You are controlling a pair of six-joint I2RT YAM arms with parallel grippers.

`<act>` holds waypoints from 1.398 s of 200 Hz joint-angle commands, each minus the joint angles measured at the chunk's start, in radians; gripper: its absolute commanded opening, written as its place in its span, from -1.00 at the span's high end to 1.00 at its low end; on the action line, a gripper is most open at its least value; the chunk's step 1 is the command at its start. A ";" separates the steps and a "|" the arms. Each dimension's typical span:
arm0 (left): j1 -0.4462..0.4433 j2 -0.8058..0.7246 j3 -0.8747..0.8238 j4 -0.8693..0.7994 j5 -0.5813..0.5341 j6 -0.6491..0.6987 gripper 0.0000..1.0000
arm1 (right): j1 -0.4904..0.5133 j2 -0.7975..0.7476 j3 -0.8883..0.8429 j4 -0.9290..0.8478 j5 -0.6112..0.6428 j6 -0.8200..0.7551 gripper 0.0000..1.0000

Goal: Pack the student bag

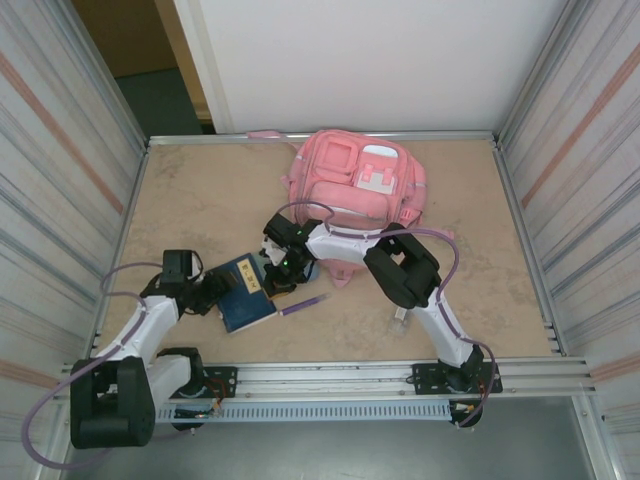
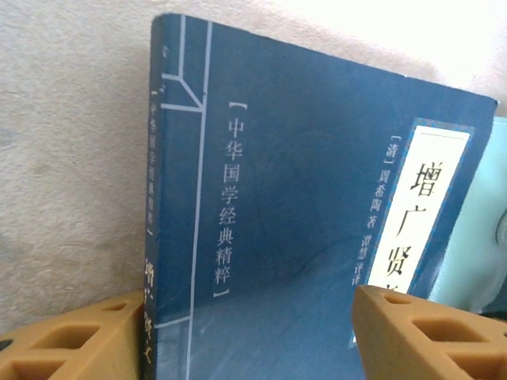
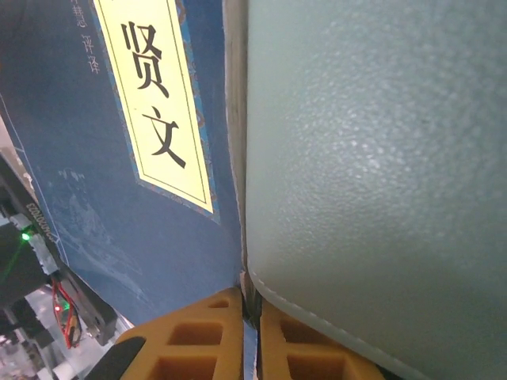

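Because the bag [image 1: 360, 180] is soft and will sag, I would hold its zipper edge; my left gripper [image 2: 249, 332] stands open over the book [image 2: 301, 198], right gripper [image 3: 252, 313] closed.

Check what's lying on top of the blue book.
Nothing lies on the visible cover of the blue book. A pale green case sits against its edge, right end effector shut at that seam. The left end effector hides the book's far left corner from above.

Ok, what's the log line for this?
left fingers open at blue book | right fingers shut beside green case | pink bag at back
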 commanded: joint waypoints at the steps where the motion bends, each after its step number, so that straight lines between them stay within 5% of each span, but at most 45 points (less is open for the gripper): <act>1: -0.014 -0.053 0.049 -0.018 0.167 -0.014 -0.27 | 0.010 0.029 -0.022 0.067 -0.026 0.006 0.81; 40: -0.014 -0.064 0.056 -0.093 0.151 -0.094 0.19 | 0.004 0.010 -0.039 0.106 -0.033 0.015 0.81; 63: -0.014 -0.061 0.085 -0.140 0.111 -0.090 0.69 | 0.006 -0.020 -0.080 0.167 -0.051 0.017 0.78; 94: -0.014 -0.082 0.155 -0.237 0.035 -0.099 0.98 | 0.007 -0.093 -0.145 0.249 -0.030 0.006 0.61; 154: -0.015 -0.112 0.417 -0.374 0.049 -0.104 0.97 | 0.037 -0.470 -0.378 0.465 0.340 -0.119 0.26; 182: -0.034 -0.088 0.500 -0.299 0.091 -0.138 0.97 | 0.008 -0.637 -0.473 0.504 0.568 -0.148 0.17; 201: -0.079 -0.064 0.533 -0.203 0.116 -0.176 0.94 | -0.054 -0.729 -0.514 0.496 0.585 -0.109 0.08; 222: -0.171 -0.015 0.589 -0.093 0.094 -0.167 0.91 | -0.155 -0.808 -0.551 0.487 0.485 -0.003 -0.06; 237: -0.227 0.033 0.639 -0.037 0.064 -0.164 0.90 | -0.217 -0.863 -0.576 0.455 0.482 0.161 -0.44; 250: -0.260 0.069 0.660 0.040 0.061 -0.171 0.89 | -0.270 -0.911 -0.613 0.459 0.445 0.329 -0.47; 279: -0.300 0.132 0.643 0.266 0.028 -0.316 0.83 | -0.319 -0.986 -0.664 0.462 0.453 0.628 -0.86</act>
